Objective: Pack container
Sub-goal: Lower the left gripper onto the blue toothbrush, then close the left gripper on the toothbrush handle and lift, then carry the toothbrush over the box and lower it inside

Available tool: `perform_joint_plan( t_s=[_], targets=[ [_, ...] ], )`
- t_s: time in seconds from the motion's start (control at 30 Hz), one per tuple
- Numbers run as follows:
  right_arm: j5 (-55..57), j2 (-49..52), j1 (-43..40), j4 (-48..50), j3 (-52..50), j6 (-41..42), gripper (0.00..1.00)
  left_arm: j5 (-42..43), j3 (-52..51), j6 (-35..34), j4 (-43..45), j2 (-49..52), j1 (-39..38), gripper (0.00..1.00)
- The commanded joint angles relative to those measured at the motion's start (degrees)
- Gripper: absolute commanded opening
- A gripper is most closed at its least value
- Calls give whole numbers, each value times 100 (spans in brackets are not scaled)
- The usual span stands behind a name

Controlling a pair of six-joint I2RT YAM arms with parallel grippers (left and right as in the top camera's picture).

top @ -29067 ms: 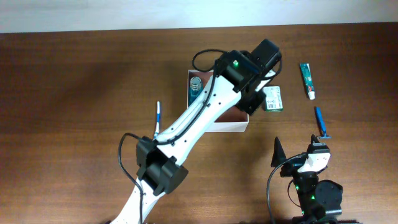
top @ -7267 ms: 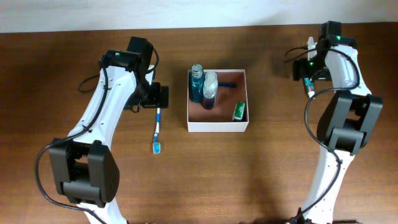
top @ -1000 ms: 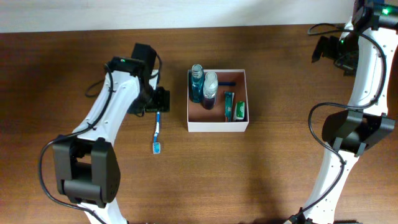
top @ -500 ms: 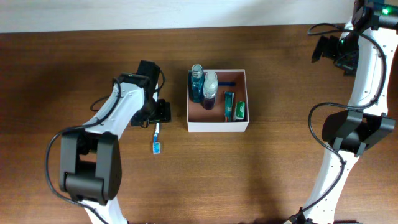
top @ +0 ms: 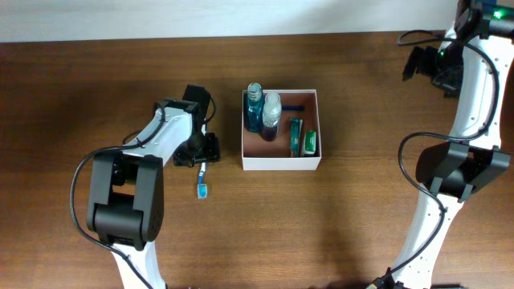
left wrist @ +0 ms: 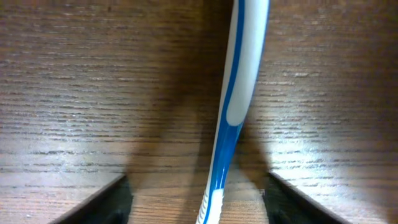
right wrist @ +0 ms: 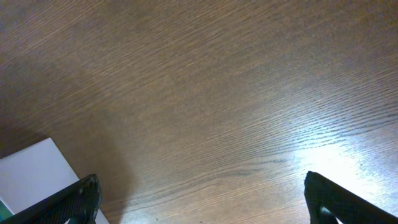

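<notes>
Container [top: 281, 166]: square, shallow, white-walled cardboard box with a reddish-brown floor, around the middle of the tabletop [top: 361, 225], somewhat nearer the far edge.
In the container: a blue bottle [top: 254, 110] and a clear bottle [top: 271, 119] upright along its left wall; a green toothpaste tube [top: 295, 136] and a green soap packet [top: 309, 143] by the right wall; a blue razor [top: 294, 108] at the far wall.
Toothbrush [left wrist: 233, 112]: blue and white, flat on the wood just left of the container, head toward the near edge.
Left gripper [top: 201, 152]: low over the toothbrush handle, jaws apart on either side, not touching it.
Right gripper [right wrist: 199, 193]: high near the far right corner, jaws spread wide, holding nothing.
</notes>
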Motion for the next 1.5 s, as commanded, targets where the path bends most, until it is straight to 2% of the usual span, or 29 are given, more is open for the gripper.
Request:
perform_joint_plan(
  t_s=[0.0, 0.13, 0.2, 0.3, 0.43, 0.57, 0.63, 0.83, 0.97, 1.13, 1.47],
  targets=[
    [92, -103, 7, -31, -31, -46, 98, 22, -76, 11, 83, 345, 2, 44],
    [92, -103, 7, -31, -31, -46, 98, 22, -76, 9, 125, 345, 4, 10],
    [92, -103, 7, -31, -31, -46, 98, 24, -61, 11, 122, 343, 4, 1],
    [90, -103, 7, -31, -31, -46, 98, 24, 157, 11, 11, 337, 4, 1],
    [92, -103, 7, -31, -31, -46, 98, 20, 957, 11, -579, 337, 17, 1],
    [92, -103, 7, -31, -31, -46, 98, 22, 2310, 11, -1412, 337, 72, 1],
    [90, -103, 7, -31, -31, -46, 98, 22, 3370, 87, -1958, 337, 70, 1],
    [90, -103, 7, -31, -31, -46, 98, -173, 5624, 221, -2793, 332, -116, 1],
    [90, -103, 7, -31, -31, -46, 98, -170, 6802, 734, -3132, 332, -492, 1],
    [92, -103, 7, -31, -31, -46, 98, -175, 7298, 1550, -3222, 332, -1274, 1],
    [92, -103, 7, -31, -31, -46, 98, -199, 7202, 3287, -3158, 396, -2940, 1]
  ],
)
